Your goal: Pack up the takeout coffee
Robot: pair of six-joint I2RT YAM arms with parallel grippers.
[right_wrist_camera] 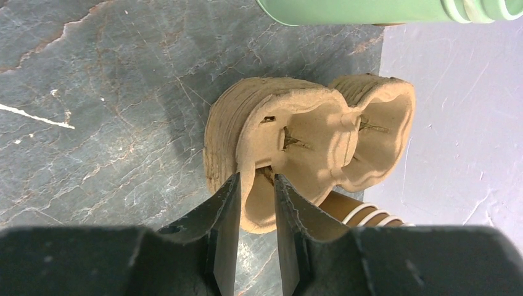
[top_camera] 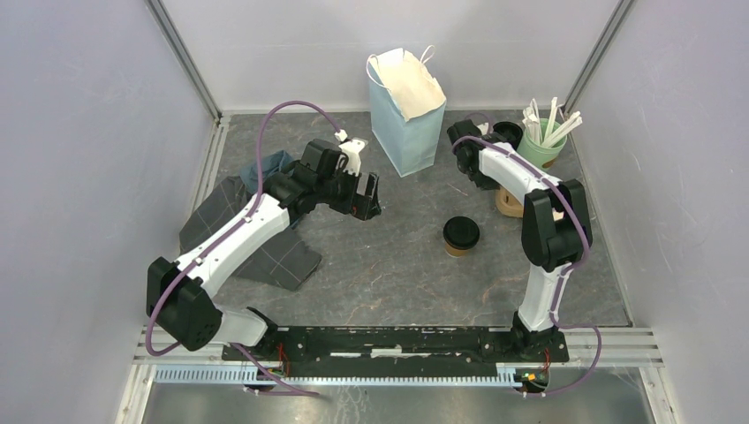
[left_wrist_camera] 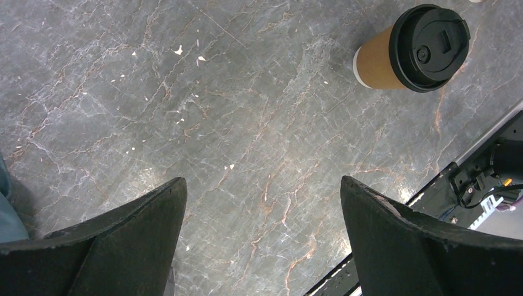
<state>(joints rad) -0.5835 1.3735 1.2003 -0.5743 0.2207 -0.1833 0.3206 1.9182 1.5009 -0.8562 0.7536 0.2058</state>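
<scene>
**A:** Start from overhead. Where is the drink?

**B:** The takeout coffee stands upright on the table, out in the open middle with its black lid on. Neither arm touches it. A pale blue paper bag stands open near the back wall. A grey cloth lies under the left arm.

**A:** And the arms?

**B:** The left gripper hangs just left of the bag, well apart from the coffee. The right arm reaches to the back right, beside a green cup full of white sticks. Below its forearm sits the pulp carrier. From this view I cannot tell how the right fingers stand.

**A:** The left wrist camera?

**B:** The left gripper is spread wide, with only bare table between its fingers. The coffee is at the upper right of this view, far beyond the fingertips, showing its brown side and its lid. A black rail crosses the lower right corner.

**A:** And the right wrist?

**B:** The right gripper is drawn narrow, with one finger outside the carrier's near rim and the other inside a cup well. The fingers have that pulp wall between them but are not yet closed on it. The carrier's edge looks layered, so it may be several nested together. Just behind it lies a stack of paper cups with pale rims. The base of the green cup runs along the top edge.
</scene>
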